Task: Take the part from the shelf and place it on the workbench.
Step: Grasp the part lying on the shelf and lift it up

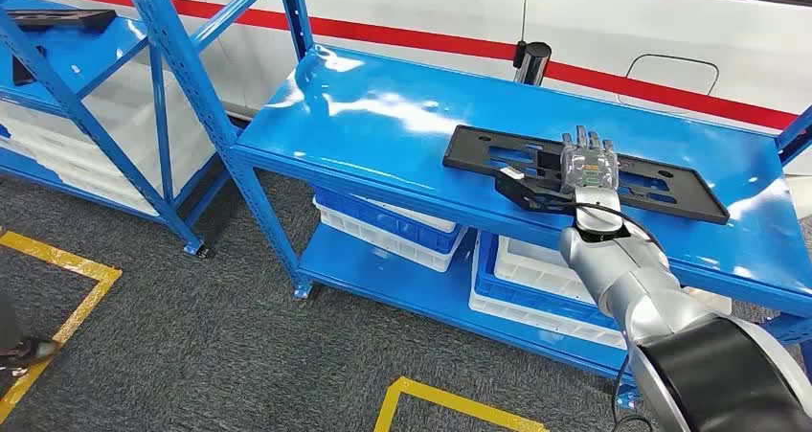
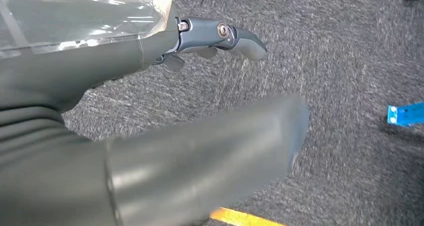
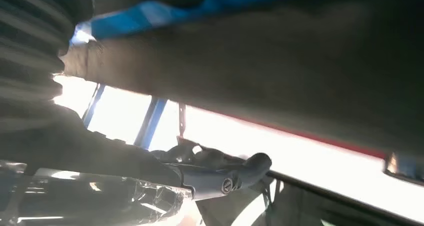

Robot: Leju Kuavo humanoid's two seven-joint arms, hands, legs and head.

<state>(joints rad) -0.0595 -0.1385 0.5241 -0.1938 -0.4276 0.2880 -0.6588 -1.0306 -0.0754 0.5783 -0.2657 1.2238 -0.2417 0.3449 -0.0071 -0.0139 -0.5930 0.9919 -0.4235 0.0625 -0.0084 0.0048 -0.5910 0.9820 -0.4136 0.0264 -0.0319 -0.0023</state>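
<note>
The part (image 1: 661,188) is a long flat black plastic panel with cut-outs, lying on the top level of the blue shelf (image 1: 383,116). My right hand (image 1: 586,169) is stretched over its middle, fingers straight and pointing away from me, the wrist camera's mount sticking out to the left near the panel's front edge. In the right wrist view bright background shows between the fingers (image 3: 225,178) and the dark blurred band above them, and I see nothing pinched. My left hand (image 2: 100,110) hangs over grey carpet, thumb and fingers apart, holding nothing.
White and blue crates (image 1: 402,226) sit on the shelf's lower level. A second blue rack (image 1: 86,58) stands at the left with another black part (image 1: 57,18) on top. A white car with a red stripe (image 1: 670,30) is behind. Yellow floor tape (image 1: 450,403) marks the carpet.
</note>
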